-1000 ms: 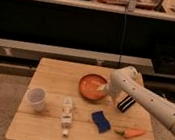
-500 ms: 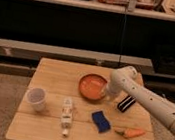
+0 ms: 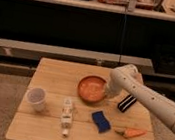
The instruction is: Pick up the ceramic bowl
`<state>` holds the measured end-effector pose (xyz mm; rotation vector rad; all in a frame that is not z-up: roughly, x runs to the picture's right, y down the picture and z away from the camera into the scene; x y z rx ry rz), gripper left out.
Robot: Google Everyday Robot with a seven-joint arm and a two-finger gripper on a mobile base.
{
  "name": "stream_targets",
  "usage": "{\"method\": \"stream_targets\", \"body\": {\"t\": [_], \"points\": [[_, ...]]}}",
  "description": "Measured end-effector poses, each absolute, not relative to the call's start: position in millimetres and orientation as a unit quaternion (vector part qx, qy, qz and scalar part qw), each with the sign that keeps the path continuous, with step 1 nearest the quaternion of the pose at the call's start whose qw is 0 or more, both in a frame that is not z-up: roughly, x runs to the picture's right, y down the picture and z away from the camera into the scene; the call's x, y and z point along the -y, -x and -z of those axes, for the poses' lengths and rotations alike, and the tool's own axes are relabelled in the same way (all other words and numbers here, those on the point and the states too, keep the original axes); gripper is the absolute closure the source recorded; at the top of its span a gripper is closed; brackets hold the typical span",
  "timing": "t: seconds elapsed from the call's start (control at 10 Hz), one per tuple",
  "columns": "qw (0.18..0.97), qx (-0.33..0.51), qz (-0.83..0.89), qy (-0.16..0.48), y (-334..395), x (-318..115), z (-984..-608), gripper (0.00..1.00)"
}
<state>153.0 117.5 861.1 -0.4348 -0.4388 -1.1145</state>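
Gripper (image 3: 108, 92) now slightly higher, fingers shut on upright ceramic bowl (image 3: 92, 88)

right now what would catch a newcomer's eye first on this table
The orange bowl near the middle of the wooden table stands out first, with the white robot arm reaching in from the right and its gripper shut at the bowl's right rim. Next, the carrot near the front right corner and the white cup at the left.
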Motion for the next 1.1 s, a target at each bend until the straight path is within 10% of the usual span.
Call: {"method": "stream_targets", "body": {"t": [1.1], "points": [[0.799, 0.206, 0.535, 0.179, -151.3, -96.4, -830.9, 0.98]]}}
